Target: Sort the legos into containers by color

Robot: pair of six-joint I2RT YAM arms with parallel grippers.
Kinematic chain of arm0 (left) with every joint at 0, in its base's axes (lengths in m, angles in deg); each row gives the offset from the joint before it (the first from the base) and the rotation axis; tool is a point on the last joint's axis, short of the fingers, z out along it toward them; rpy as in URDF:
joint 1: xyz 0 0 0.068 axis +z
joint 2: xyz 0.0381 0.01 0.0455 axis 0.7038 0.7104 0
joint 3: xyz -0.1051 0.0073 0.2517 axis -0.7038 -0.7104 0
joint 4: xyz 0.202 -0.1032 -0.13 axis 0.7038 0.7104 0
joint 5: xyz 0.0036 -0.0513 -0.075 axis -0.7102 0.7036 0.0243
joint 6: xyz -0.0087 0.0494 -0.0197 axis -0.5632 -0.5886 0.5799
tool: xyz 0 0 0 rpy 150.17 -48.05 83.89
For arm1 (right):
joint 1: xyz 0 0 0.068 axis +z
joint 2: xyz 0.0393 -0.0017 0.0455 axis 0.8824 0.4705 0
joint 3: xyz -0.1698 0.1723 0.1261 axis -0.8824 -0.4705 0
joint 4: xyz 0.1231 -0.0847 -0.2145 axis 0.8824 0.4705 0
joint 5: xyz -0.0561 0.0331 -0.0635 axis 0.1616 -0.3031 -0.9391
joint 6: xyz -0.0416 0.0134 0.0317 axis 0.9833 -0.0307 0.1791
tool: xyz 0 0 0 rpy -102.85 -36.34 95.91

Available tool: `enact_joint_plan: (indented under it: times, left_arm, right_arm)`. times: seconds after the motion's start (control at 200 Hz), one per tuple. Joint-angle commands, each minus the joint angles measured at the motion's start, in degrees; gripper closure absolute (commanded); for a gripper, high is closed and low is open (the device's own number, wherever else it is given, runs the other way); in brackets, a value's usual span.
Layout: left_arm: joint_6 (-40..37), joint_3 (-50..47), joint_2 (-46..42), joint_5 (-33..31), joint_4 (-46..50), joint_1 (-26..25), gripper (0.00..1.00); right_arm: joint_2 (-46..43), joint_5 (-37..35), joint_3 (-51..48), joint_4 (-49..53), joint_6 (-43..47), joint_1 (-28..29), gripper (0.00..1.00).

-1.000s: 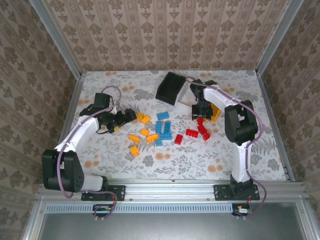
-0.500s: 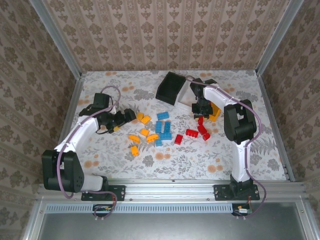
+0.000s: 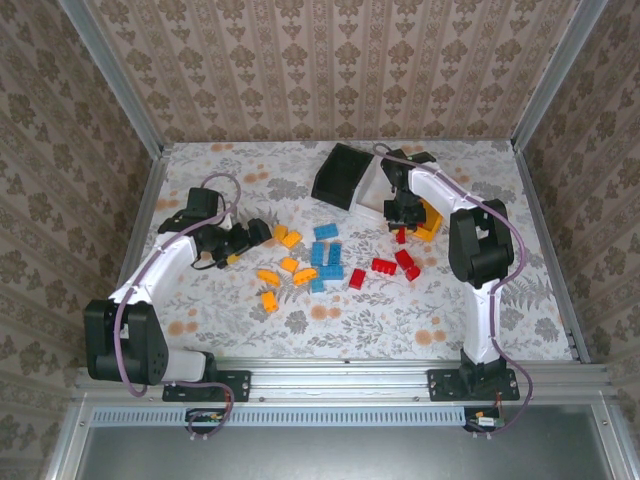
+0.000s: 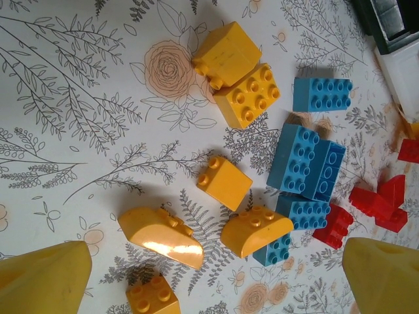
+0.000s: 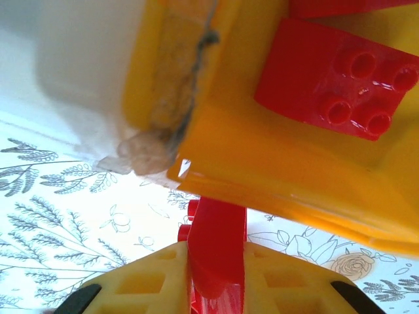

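My right gripper [image 5: 216, 258] is shut on a red lego [image 5: 217, 239], held just in front of the orange-yellow container [image 5: 275, 163], which has a red lego [image 5: 334, 78] inside. From above, that gripper [image 3: 402, 228] hangs beside the orange-yellow container [image 3: 432, 222], next to the white container [image 3: 375, 185] and the tipped black container [image 3: 340, 175]. My left gripper [image 4: 213, 261] is open above orange-yellow legos [image 4: 160, 237], nothing between its fingers [image 4: 39, 278]. Blue legos [image 4: 304, 167] and red legos [image 4: 376, 199] lie to the right. In the top view the left gripper [image 3: 260, 232] sits left of the pile.
Loose legos lie mid-table: orange-yellow [image 3: 268, 277], blue [image 3: 326, 252], red [image 3: 385, 265]. Wallpapered walls and a metal frame [image 3: 330, 372] close in the floral table. Bare cloth lies along the near edge and at the far left.
My right gripper has shut on the red lego and shifted slightly back toward the orange-yellow container. The left arm has stayed put.
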Motion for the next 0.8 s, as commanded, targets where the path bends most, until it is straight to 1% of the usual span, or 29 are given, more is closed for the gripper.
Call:
enact_joint_plan:
  times: [0.0,0.14,0.27,0.4,0.73,0.795]
  left_arm:
    - [1.1,-0.6,-1.1,-0.2,-0.5,0.3,0.00]
    - [1.6,-0.8,-0.8,0.1,-1.2,0.3,0.00]
    - [2.0,-0.9,-0.5,0.2,-1.8,0.3,0.00]
    - [2.3,-1.3,-0.7,0.3,-2.0,0.3,0.00]
    - [2.1,-1.9,-2.6,-0.7,-0.5,0.4,0.00]
    - [1.9,-2.0,-3.1,-0.9,0.1,0.4,0.00]
  right_arm:
    - [-3.8,0.8,3.7,3.0,-0.9,-0.9,0.76]
    - [-4.1,1.7,8.9,5.0,-1.2,-2.4,0.76]
    - [-2.6,1.4,14.5,6.8,-0.6,-4.1,0.76]
    - [0.4,1.1,19.3,8.1,-0.2,-5.8,0.76]
    - [11.3,-3.3,32.1,11.7,1.6,-10.4,0.76]
    - [12.7,-3.9,33.2,11.9,1.8,-11.1,0.76]
